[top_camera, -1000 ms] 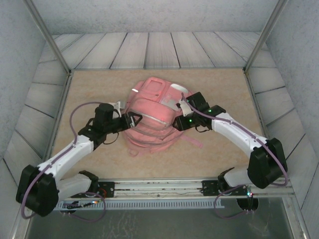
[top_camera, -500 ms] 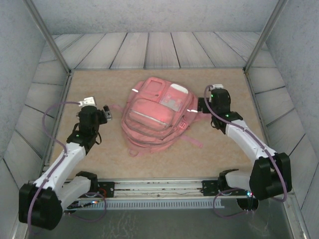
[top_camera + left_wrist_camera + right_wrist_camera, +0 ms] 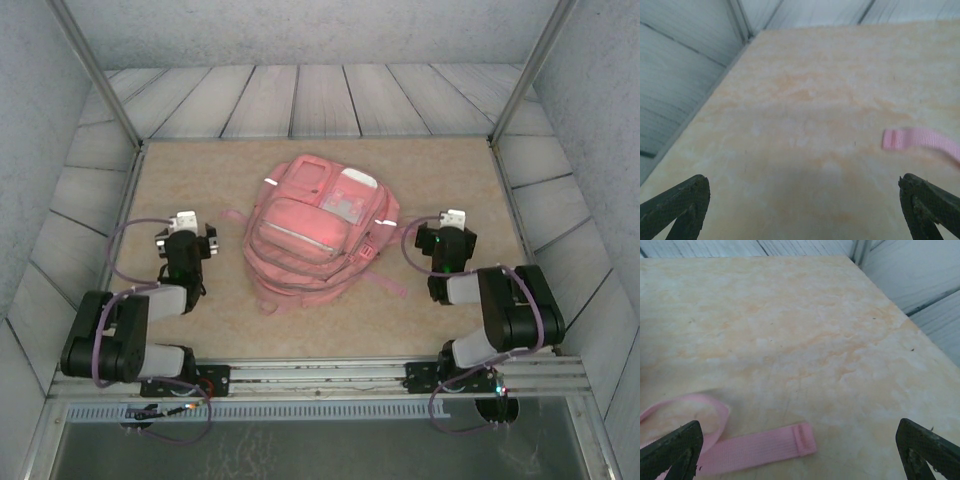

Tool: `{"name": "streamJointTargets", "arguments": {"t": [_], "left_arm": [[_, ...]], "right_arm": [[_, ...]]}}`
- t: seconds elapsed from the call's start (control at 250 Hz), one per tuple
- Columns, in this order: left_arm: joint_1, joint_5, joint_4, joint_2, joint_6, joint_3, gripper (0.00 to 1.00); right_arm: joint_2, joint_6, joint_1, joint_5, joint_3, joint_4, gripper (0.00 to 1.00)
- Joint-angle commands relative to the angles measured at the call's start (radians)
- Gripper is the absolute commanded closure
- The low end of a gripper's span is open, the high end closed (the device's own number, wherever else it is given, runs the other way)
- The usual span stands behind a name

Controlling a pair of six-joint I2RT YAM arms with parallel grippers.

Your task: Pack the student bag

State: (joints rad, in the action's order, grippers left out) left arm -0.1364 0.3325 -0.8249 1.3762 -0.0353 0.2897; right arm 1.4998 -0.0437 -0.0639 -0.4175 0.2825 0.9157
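The student bag (image 3: 320, 235), a pink fabric backpack, lay flat at the centre of the top external view on the tan marbled tabletop (image 3: 200, 170), with its front pockets facing up and their zips apparently closed. It was judged soft and limp rather than stiff. The fabric would probably sag and fold when lifted, was unlikely to slip between the fingers, and was not fragile. Its weight could not be judged from the views. The firmest places to take hold appeared to be the webbing straps, the seamed edges and the zip pulls, not the flat panels. One pink strap end (image 3: 920, 140) lay on the tabletop at the right of the left wrist view. Another strap (image 3: 760, 445) lay looped at the lower left of the right wrist view. The left gripper (image 3: 186, 240) stood left of the bag and the right gripper (image 3: 446, 240) stood right of it, both apart from the fabric. Each had its jaws spread fully wide and held nothing.
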Motion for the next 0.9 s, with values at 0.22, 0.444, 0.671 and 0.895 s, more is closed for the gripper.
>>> {"name": "streamJointTargets", "arguments": {"t": [0.22,0.444,0.671,0.895], "left_arm": [[0.109,-0.120,-0.206,0.183,-0.032,0.072,0.00],[0.127,-0.151,-0.135,0.157,-0.040,0.086,0.00],[0.127,-0.152,-0.101,0.147,-0.040,0.095,0.00],[0.127,-0.150,-0.092,0.151,-0.044,0.103,0.00]], "right_arm": [[0.058,0.027,0.008,0.095,0.001,0.259,0.00],[0.052,0.028,0.009,0.097,-0.004,0.258,0.00],[0.052,0.028,0.009,0.098,-0.005,0.261,0.00],[0.052,0.028,0.010,0.097,-0.005,0.261,0.00]]}}
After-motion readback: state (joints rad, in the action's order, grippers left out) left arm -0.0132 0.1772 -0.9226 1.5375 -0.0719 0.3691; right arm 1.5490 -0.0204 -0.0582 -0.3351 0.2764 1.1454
